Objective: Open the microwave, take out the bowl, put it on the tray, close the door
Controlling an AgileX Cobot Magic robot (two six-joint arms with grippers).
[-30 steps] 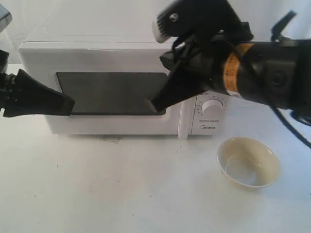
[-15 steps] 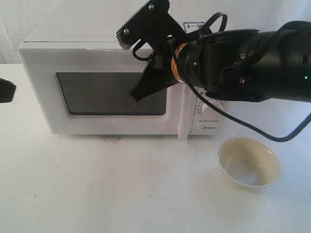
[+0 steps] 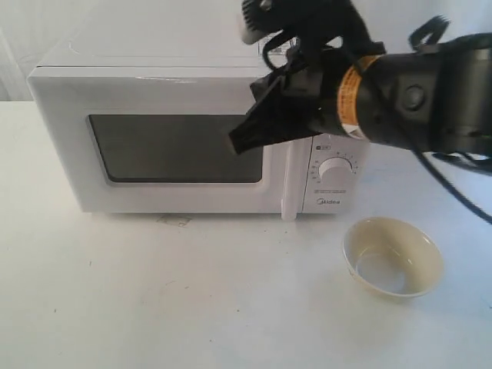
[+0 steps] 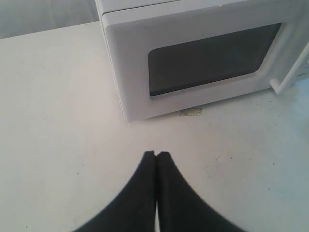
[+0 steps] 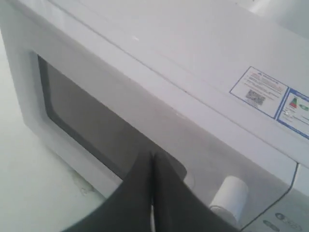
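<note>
The microwave (image 3: pixel 154 73) is standing on the white table (image 3: pixel 192 300), a white box with a dark window (image 3: pixel 177 148) in its door (image 3: pixel 165 98). The door is sitting shut, flat with the front, and its upright white bar handle (image 3: pixel 289 181) is just beside the knob panel. Two stickers (image 5: pixel 263 92) are lying on the top of the microwave, but their print is too small to read.

The bowl (image 3: pixel 392 256) is standing upright on the table, in front of the knob panel and apart from the microwave. It is cream and glossy, with a paler inside, and it is looking empty.

The right claw (image 3: pixel 240 141) is hanging before the upper right corner of the window with its two black fingers pressed together, holding nothing. I cannot tell if the tips are touching the door. The right arm (image 3: pixel 415 100) is covering the top of the panel, so only one knob (image 3: pixel 336 168) is showing there.

The left claw (image 4: pixel 157 154) is showing only in its own wrist view. It is pinched together, empty, above the bare table and well apart from the microwave's front corner.

A small mark (image 3: pixel 175 221) on the table under the door is too blurred to name.
</note>
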